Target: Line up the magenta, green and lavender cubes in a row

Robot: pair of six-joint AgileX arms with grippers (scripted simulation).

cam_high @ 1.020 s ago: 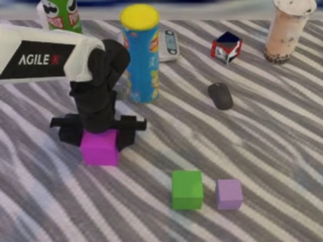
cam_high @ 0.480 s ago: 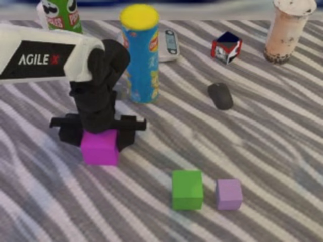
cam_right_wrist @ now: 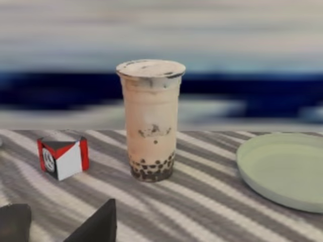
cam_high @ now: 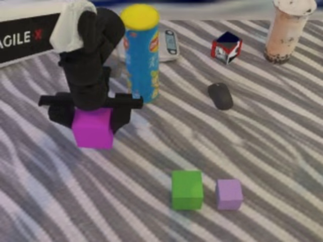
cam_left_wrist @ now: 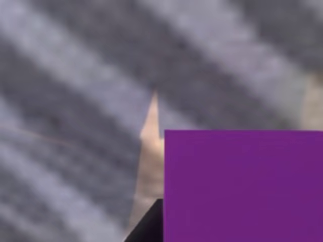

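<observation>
The left gripper (cam_high: 91, 113), clenched on the large matte magenta cube (cam_high: 93, 128), had raised it; carrying toward the small green cube (cam_high: 187, 189) and lavender cube (cam_high: 229, 194) at five o'clock seemed next.

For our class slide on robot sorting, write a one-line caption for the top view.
Left gripper holds the matte magenta cube, apart from the green cube and lavender cube side by side.

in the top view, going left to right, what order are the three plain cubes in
magenta cube, held in the left gripper → green cube → lavender cube
</observation>
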